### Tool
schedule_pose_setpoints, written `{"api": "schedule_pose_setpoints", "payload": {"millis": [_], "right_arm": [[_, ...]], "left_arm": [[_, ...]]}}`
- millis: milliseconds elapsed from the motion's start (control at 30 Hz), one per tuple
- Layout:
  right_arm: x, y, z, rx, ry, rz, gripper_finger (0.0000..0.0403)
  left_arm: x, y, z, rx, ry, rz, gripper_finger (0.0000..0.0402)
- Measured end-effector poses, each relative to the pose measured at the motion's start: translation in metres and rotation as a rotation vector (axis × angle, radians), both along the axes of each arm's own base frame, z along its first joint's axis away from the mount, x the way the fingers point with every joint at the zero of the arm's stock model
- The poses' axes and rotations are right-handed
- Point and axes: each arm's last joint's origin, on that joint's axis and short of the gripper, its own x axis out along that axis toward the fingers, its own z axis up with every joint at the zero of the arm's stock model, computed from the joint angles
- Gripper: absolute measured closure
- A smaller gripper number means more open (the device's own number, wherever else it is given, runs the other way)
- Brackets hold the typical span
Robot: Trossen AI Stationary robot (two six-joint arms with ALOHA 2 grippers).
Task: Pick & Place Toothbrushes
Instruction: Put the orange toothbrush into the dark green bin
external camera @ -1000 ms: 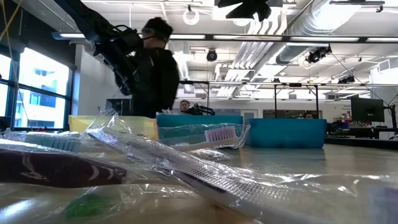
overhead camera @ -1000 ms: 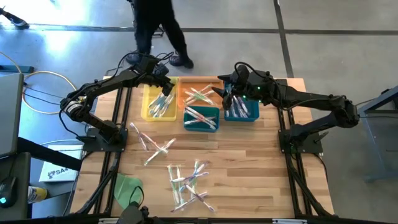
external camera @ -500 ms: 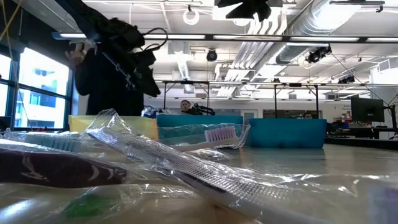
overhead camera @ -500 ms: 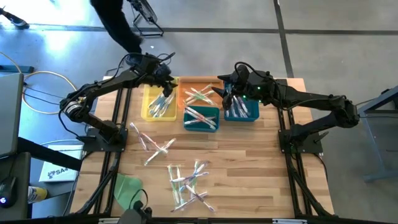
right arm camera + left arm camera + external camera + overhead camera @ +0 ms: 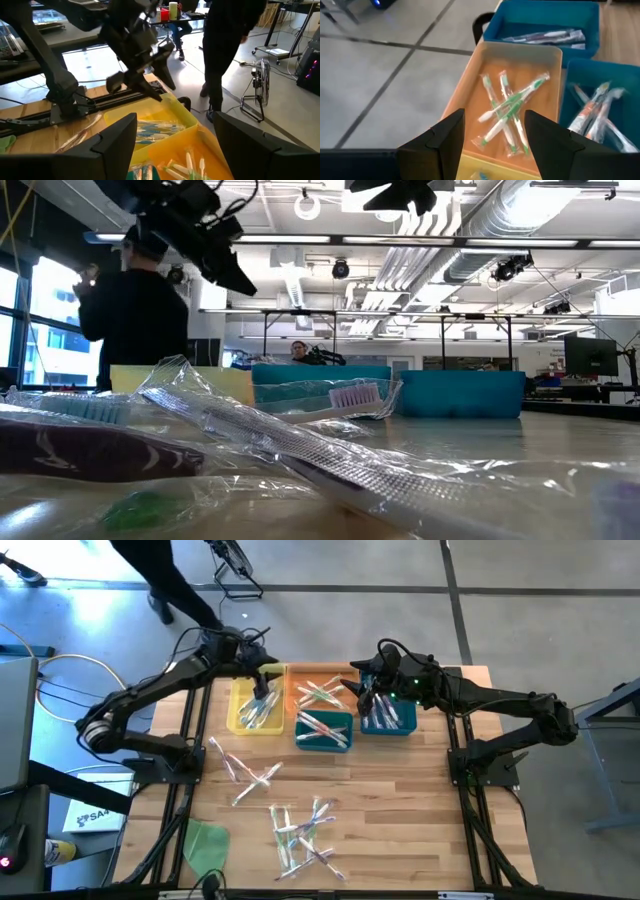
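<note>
Wrapped toothbrushes lie loose on the wooden table in two heaps [image 5: 247, 772] [image 5: 303, 830]. More lie in the yellow bin [image 5: 257, 712], the orange bin [image 5: 506, 107], the teal bin [image 5: 322, 728] and the blue bin [image 5: 388, 718]. My left gripper [image 5: 262, 680] [image 5: 495, 145] hangs open and empty above the yellow bin's far end, high in the low view [image 5: 215, 265]. My right gripper [image 5: 364, 692] [image 5: 175, 150] waits open and empty above the gap between the orange and blue bins.
The yellow, orange and blue bins stand in a row at the table's far edge, the teal [image 5: 300, 740] bin just in front of the orange one. A green cloth-like sheet [image 5: 205, 845] lies at the near left corner. A person [image 5: 135, 310] walks on the floor behind the table.
My left gripper has risen from the yellow bin and drawn a little toward the table's far edge, rolling about its own axis while staying open. The person behind the table has walked toward the left.
</note>
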Motion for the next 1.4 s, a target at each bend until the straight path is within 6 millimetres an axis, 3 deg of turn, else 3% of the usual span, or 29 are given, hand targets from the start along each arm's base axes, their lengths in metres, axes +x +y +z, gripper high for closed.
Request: {"api": "schedule_pose_setpoints", "payload": {"millis": [367,833,1100,1400], "right_arm": [[0.0,0.0,0.0,0.001,0.0,0.0,0.0145],[0.0,0.0,0.0,0.001,0.0,0.001,0.0145],[0.0,0.0,0.0,0.001,0.0,0.004,0.0145],[0.0,0.0,0.0,0.002,0.0,0.004,0.0145]], "left_arm": [[-0.031,-0.031,0.019,0.07,-0.012,-0.022,0.0203],[-0.075,-0.084,0.002,0.106,-0.129,-0.052,0.0203],[-0.078,-0.118,-0.008,0.141,-0.256,-0.215,0.0203],[-0.066,-0.14,-0.019,0.086,-0.329,-0.351,0.0203]]}}
